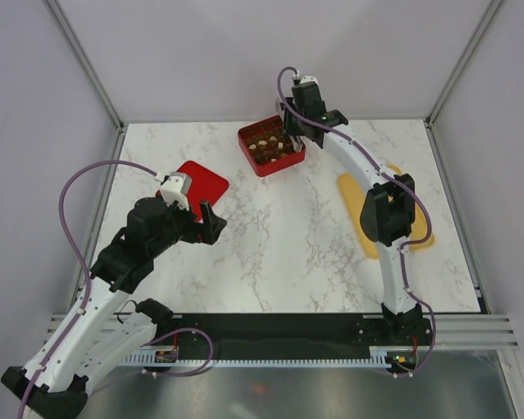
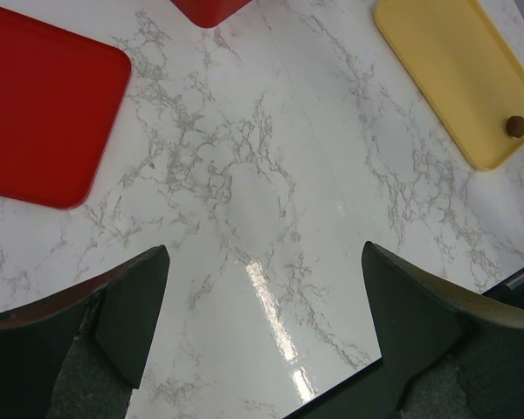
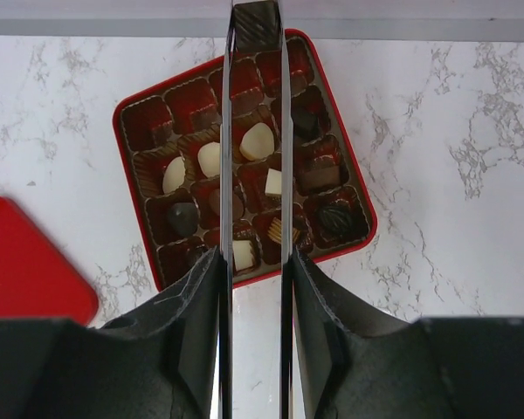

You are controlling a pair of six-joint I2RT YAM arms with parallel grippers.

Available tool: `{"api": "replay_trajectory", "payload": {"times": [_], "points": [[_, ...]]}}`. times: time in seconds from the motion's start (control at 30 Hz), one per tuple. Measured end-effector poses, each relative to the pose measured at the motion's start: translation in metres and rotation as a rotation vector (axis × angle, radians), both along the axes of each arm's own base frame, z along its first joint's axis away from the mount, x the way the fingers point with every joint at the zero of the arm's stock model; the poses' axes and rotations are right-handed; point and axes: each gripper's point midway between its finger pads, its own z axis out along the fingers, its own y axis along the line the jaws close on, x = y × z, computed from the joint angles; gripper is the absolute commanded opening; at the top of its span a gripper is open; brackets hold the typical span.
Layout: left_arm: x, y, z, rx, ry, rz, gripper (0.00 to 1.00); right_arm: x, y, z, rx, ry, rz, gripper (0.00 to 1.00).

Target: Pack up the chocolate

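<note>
Top external view: a marble-patterned table (image 1: 279,253) carries a red gridded box (image 1: 279,168) near the middle of its far edge, a flat red lid (image 1: 201,183) toward the left edge, and a yellow tray (image 1: 354,205) toward the right edge, partly hidden by the right arm. The right gripper (image 1: 290,140) hangs over the box, and the left gripper (image 1: 211,223) hovers just beside the lid. Left wrist view: the left gripper's jaws are spread wide and empty above bare table. One round dark brown chocolate (image 2: 515,127) sits alone near a corner of the tray (image 2: 437,70). Right wrist view: the box (image 3: 146,122) holds about ten chocolates (image 3: 257,140). These are pale cream ovals and squares mixed with dark brown pieces, each tiny in its own cell. Several cells are empty. The right gripper (image 3: 255,28) appears to pinch a dark ridged piece (image 3: 255,19) between its narrow fingertips above the box's far row. Packing looks well along, with the held piece and the tray piece not yet placed.
</note>
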Motion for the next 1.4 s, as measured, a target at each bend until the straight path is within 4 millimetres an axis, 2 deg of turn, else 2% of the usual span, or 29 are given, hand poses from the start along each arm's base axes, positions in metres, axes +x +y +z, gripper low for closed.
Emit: {"api": "replay_trajectory", "payload": {"times": [0.3,0.63,0.9,1.3,1.4], "points": [[0.001,0.001,-0.001,0.005,0.003,0.006,1.0,0.009,0.001,-0.047,-0.062,0.045,0.016,0.44],[0.002,0.0,-0.004,0.011,0.012,0.006,1.0,0.017,-0.001,-0.069,-0.102,0.05,0.008,0.45],[0.003,0.0,-0.005,0.015,0.014,0.005,1.0,0.022,-0.003,-0.073,-0.13,0.039,0.011,0.48],[0.003,0.0,-0.006,0.017,0.018,0.005,1.0,0.026,-0.006,-0.066,-0.153,0.015,0.005,0.47],[0.003,0.0,-0.006,0.017,0.018,0.005,1.0,0.016,-0.016,-0.06,-0.177,0.024,-0.016,0.47]]}}
